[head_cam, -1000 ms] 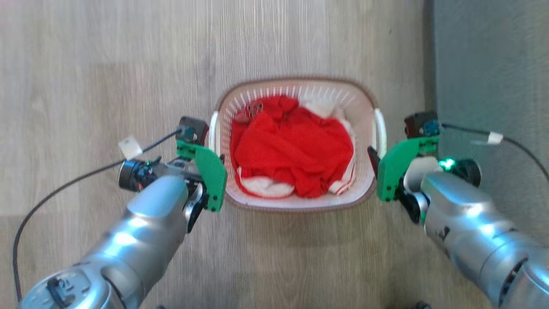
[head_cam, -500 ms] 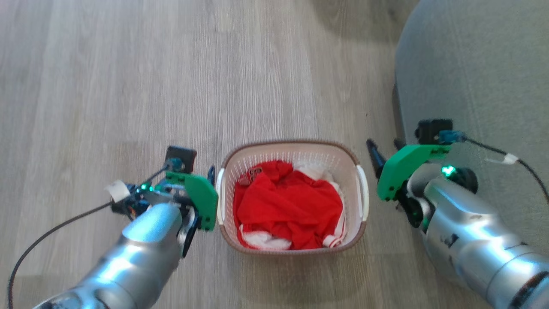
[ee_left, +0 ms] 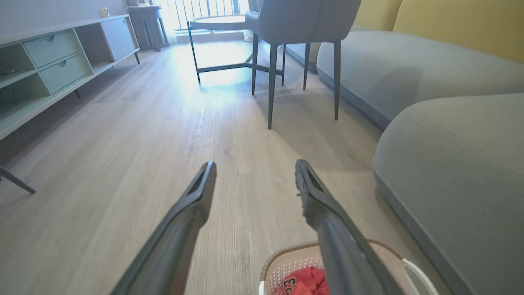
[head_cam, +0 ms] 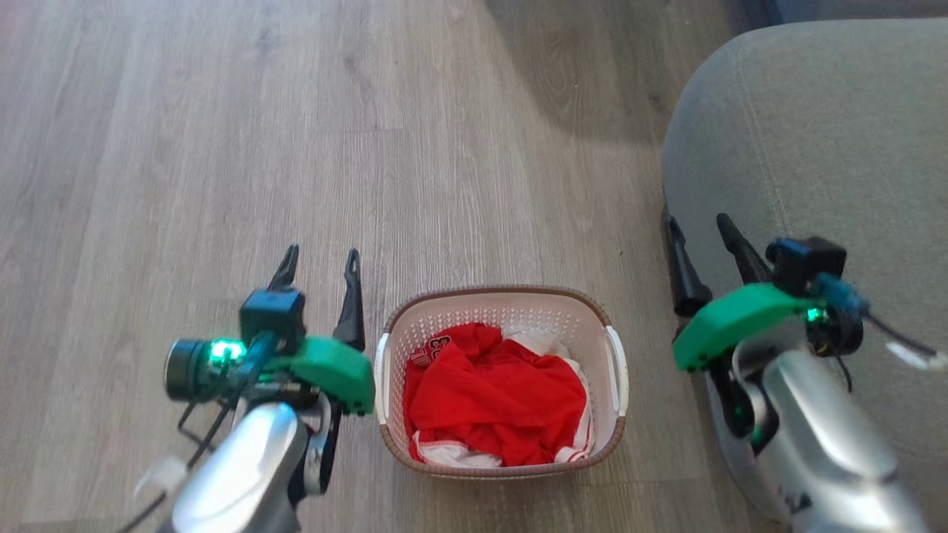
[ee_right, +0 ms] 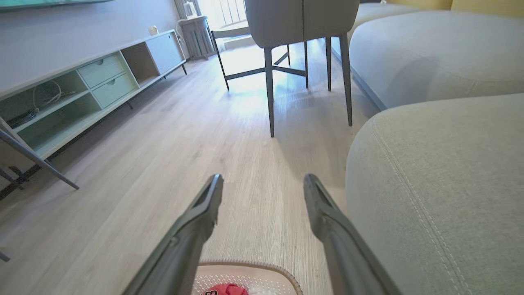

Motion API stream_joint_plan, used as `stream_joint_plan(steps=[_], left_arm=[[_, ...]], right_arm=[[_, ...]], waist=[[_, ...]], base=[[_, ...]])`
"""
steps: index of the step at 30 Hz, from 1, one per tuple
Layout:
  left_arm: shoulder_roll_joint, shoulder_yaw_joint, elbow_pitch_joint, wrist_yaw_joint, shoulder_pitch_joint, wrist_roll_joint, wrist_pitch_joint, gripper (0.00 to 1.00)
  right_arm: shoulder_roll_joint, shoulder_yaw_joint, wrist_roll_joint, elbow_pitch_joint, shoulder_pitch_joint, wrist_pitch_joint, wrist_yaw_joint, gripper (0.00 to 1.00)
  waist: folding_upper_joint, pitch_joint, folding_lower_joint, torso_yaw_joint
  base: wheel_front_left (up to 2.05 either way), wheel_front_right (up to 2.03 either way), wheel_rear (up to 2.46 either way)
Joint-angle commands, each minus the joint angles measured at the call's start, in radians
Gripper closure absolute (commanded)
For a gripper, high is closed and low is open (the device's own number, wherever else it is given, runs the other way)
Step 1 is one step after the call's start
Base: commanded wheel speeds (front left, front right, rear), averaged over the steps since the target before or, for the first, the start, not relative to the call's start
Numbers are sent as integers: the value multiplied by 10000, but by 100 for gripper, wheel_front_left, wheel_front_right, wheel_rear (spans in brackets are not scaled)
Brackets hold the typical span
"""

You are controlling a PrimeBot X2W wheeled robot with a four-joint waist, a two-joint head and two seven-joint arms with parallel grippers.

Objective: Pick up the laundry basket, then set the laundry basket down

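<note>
The laundry basket (head_cam: 503, 302) stands on the wood floor between my arms, cream-white with a brown rim, white side handles and red and white clothes (head_cam: 496, 396) inside. My left gripper (head_cam: 320, 263) is open to the left of the basket, apart from it, fingers pointing up the head view. My right gripper (head_cam: 698, 226) is open to the right, apart from the basket, above the sofa's edge. A corner of the basket (ee_left: 286, 262) shows at the bottom of the left wrist view, and its rim (ee_right: 254, 266) at the bottom of the right wrist view. Both grippers (ee_left: 254, 168) (ee_right: 264, 180) hold nothing.
A grey sofa (head_cam: 829, 148) fills the right side, close to my right arm. Ahead stand a grey chair (ee_left: 303, 24) on thin dark legs, a table (ee_left: 217, 24) behind it and a low pale-green cabinet (ee_left: 49, 65) along the left wall. Wood floor (head_cam: 222, 148) lies ahead and left.
The head view has risen and tilted up, so the basket looks smaller and lower. Both grippers have left the basket's handles and swung to point forward, open.
</note>
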Motion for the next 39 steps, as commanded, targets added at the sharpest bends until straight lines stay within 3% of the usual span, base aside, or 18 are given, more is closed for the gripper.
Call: stream_joint_plan(steps=[1, 4, 6, 9, 13, 18, 39], left_arm=[[130, 756, -732, -75, -22, 351, -121, 0], [-488, 2271, -2309, -471, 1179, 1503, -121, 0], [-661, 2574, -2616, -568, 1399, 1805, -121, 0], [-1140, 3176, -3324, -1163, 1968, 2444, -121, 0], [-1576, 3911, -3521, -1754, 2713, 2550, -121, 0], [-1733, 4452, -3367, -2342, 3119, 2632, -121, 0], [-1752, 4624, -3605, -2674, 3601, 2186, -122, 0]], right_arm=[[254, -140, -499, -744, 301, -130, 69, 0], [609, -933, -1861, -2439, 1415, -131, 69, 0], [679, -1042, -2096, -2818, 1661, -131, 69, 0], [900, -1396, -2336, -3727, 2384, -131, 69, 0], [1055, -1720, -2570, -4476, 3203, -131, 69, 0], [1167, -2145, -2511, -4937, 3881, -131, 69, 0], [1179, -2503, -2703, -5480, 4398, -131, 69, 0]], waist=[[-1, -40, 1, 24], [-1, -108, 1, 129], [-1, -114, 1, 157], [-1, -151, 1, 228], [-1, -245, 1, 244], [-1, -324, 1, 177], [-1, -525, 1, -23]], base=[[0, 0, 0], [0, 0, 0], [0, 0, 0], [0, 0, 0], [0, 0, 0], [0, 0, 0], [0, 0, 0]])
